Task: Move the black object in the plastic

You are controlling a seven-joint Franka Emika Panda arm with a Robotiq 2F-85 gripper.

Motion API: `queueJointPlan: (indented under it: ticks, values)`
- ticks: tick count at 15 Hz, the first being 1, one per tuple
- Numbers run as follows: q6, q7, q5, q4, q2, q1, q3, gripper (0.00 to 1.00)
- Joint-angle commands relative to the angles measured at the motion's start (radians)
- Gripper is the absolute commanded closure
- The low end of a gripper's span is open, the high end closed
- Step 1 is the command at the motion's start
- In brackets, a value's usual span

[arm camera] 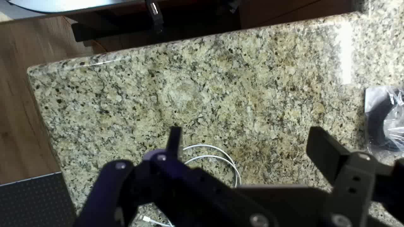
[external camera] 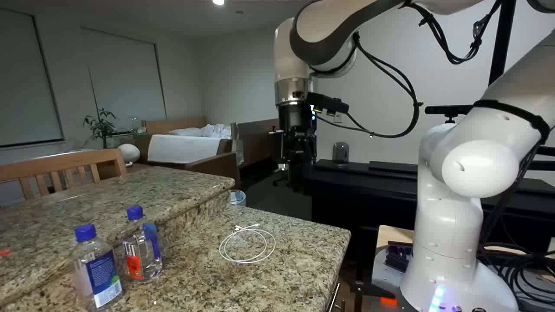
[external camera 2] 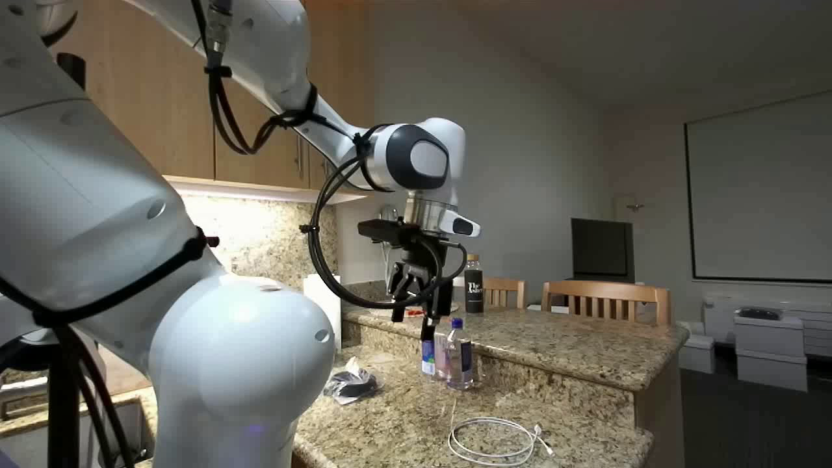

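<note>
The black object (external camera 2: 357,389) is a low dark lump inside crinkled clear plastic (external camera 2: 337,383) on the granite counter, left of the bottles in an exterior view. In the wrist view the black object (arm camera: 376,118) and its plastic (arm camera: 395,126) show at the right edge, partly cut off. Neither shows in the exterior view where my gripper (external camera: 297,164) hangs beyond the counter. My gripper points down, well above the counter. In the wrist view its fingers (arm camera: 244,135) are wide apart with only bare granite and a cable below them. It also shows from behind (external camera 2: 414,322).
A coiled white cable (external camera: 247,249) lies on the lower counter. Two blue-capped water bottles (external camera: 97,271) (external camera: 141,249) stand by the raised granite ledge (external camera 2: 559,344). A dark bottle (external camera 2: 474,289) stands on that ledge. The counter edge (arm camera: 142,53) drops to the floor.
</note>
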Motion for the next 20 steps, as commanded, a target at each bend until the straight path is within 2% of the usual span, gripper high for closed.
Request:
queueJointPlan:
  ticks: [1, 7, 9, 12, 15, 19, 20]
  values:
    - [-0.004, -0.007, 0.006, 0.002, 0.000, -0.013, 0.011, 0.00]
    - [-0.003, -0.007, 0.006, 0.002, 0.000, -0.013, 0.011, 0.00]
    - [0.026, -0.007, 0.012, 0.003, 0.032, 0.004, 0.031, 0.00]
    - [0.136, -0.006, 0.075, 0.016, 0.122, 0.092, 0.107, 0.00]
    - [0.350, 0.042, 0.111, 0.036, 0.223, 0.176, 0.220, 0.00]
    - [0.599, 0.140, 0.031, 0.154, 0.447, 0.238, 0.373, 0.00]
    - [0.604, 0.153, -0.014, 0.209, 0.515, 0.239, 0.399, 0.00]
